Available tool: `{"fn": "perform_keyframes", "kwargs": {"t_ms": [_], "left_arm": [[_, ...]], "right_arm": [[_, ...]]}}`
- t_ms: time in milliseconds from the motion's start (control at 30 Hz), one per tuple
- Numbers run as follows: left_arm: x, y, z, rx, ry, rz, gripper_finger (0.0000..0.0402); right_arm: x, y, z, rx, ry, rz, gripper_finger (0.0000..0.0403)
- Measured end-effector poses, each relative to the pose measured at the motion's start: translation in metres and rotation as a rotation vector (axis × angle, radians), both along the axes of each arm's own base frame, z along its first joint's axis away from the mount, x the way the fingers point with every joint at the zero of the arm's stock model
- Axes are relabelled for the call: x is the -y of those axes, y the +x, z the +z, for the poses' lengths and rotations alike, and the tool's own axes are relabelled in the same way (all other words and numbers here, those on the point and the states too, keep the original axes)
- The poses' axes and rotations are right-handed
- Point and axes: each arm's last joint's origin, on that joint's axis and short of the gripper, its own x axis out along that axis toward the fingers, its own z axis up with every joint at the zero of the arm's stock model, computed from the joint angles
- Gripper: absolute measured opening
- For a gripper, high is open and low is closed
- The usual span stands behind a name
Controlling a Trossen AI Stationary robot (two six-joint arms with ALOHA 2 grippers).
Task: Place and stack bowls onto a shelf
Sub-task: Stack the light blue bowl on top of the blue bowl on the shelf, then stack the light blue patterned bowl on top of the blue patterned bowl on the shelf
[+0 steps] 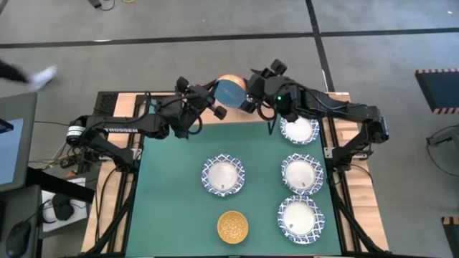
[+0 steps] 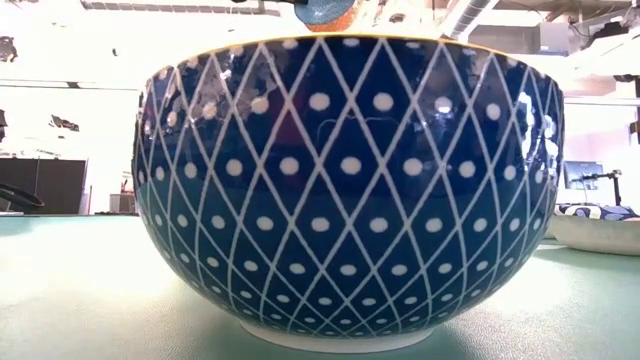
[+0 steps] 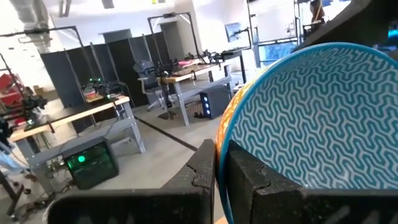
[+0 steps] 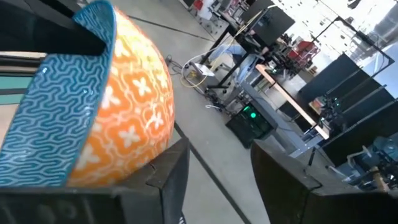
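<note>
At six o'clock, nearest edge of green tabletop: yellow bowl, alone, unstacked. At four o'clock: near white bowl. At centre: middle white bowl. At three o'clock: right white bowl. At two o'clock: far white bowl. At twelve o'clock, raised over far edge: blue-lined orange bowl, rim pinched in left fingers, closed tight. Right fingers spread apart beside it, gripping nothing. Shelf not made out. Judged early: no stack seen, five bowls untouched.
</note>
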Motion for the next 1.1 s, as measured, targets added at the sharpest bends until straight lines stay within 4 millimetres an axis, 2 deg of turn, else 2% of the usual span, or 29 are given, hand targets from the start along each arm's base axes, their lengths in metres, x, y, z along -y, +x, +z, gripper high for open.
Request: {"fn": "perform_keyframes", "kwargs": {"t_ms": [433, 667, 800, 967, 1100], "left_arm": [[0.017, 0.001, 0.001, 0.119, -0.077, -0.049, 0.0005], [0.020, 0.002, 0.001, 0.160, -0.104, -0.064, 0.0005], [0.020, 0.001, 0.001, 0.166, -0.114, -0.023, 0.0005], [0.014, -0.001, -0.004, 0.063, -0.095, 0.087, 0.0005], [0.006, -0.001, -0.010, 0.022, -0.108, 0.118, 0.0005]], "right_arm": [[0.000, 0.001, 0.000, 0.013, 0.010, 0.005, 0.0068], [0.000, 0.001, 0.000, 0.042, 0.023, 0.005, 0.0018], [0.000, 0.002, 0.000, 0.047, 0.023, 0.003, 0.0023], [-0.005, 0.000, 0.008, 0.108, 0.017, 0.019, 0.0085], [-0.013, -0.012, 0.026, 0.221, 0.054, 0.185, 0.0125]]}}
